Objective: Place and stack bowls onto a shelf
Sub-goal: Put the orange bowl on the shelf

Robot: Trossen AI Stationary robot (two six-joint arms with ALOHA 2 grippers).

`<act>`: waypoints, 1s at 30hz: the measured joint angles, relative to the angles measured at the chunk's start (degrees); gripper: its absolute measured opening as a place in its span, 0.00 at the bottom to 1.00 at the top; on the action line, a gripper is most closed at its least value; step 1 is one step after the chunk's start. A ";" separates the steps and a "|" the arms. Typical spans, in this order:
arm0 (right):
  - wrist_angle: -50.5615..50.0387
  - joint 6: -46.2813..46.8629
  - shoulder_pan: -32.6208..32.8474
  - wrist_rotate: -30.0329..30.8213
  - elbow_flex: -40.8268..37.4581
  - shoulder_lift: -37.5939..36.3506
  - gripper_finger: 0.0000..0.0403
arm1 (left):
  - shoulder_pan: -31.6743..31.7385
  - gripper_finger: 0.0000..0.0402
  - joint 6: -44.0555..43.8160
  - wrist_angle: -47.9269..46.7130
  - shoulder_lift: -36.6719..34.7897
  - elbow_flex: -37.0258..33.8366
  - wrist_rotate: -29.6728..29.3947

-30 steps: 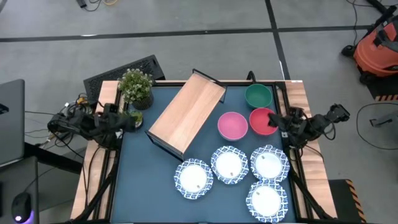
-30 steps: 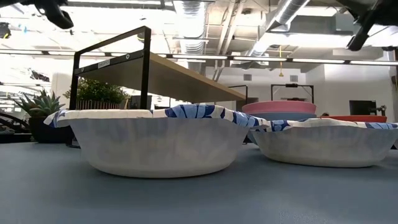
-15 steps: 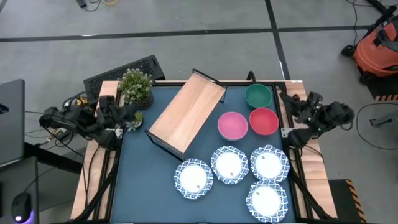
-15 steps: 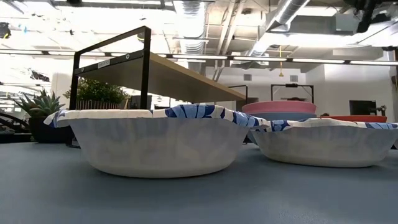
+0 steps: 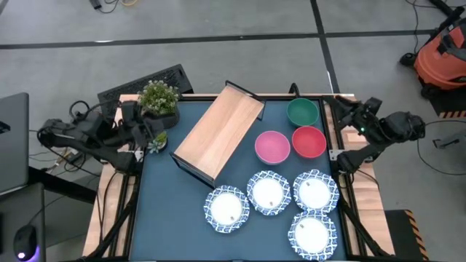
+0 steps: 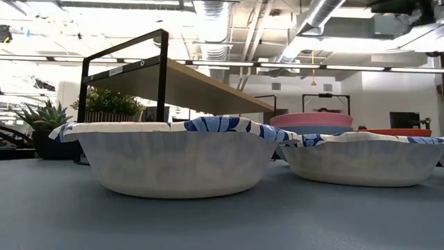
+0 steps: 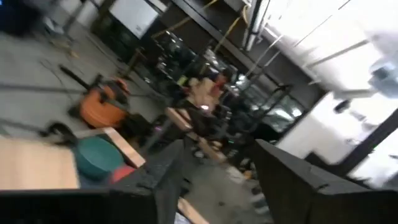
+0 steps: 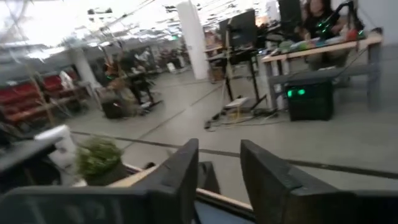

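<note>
Left gripper [image 5: 149,129] at nine o'clock, right gripper [image 5: 348,116] at three o'clock: jaws parted, empty. Shelf [image 5: 220,131] and bowls [image 5: 271,145] between them on the bench [image 5: 167,204], untouched.

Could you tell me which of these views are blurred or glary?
High view: sharp and evenly lit. Low view: the near bowl is crisp, with bright ceiling lights behind. Left wrist view: motion-smeared, with white glare in one corner. Right wrist view: soft and smeared throughout.
</note>
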 joint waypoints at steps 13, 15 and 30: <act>5.12 -8.46 0.39 -0.33 2.26 0.73 0.57 | 19.22 0.60 1.76 -19.28 1.87 12.78 12.13; 10.41 -13.35 0.88 -14.61 3.68 1.17 0.56 | 22.54 0.61 1.02 -19.34 2.59 13.14 17.65; 12.32 -15.27 1.90 -35.10 11.30 8.58 0.54 | 46.62 0.61 -5.75 -12.95 16.12 14.64 61.24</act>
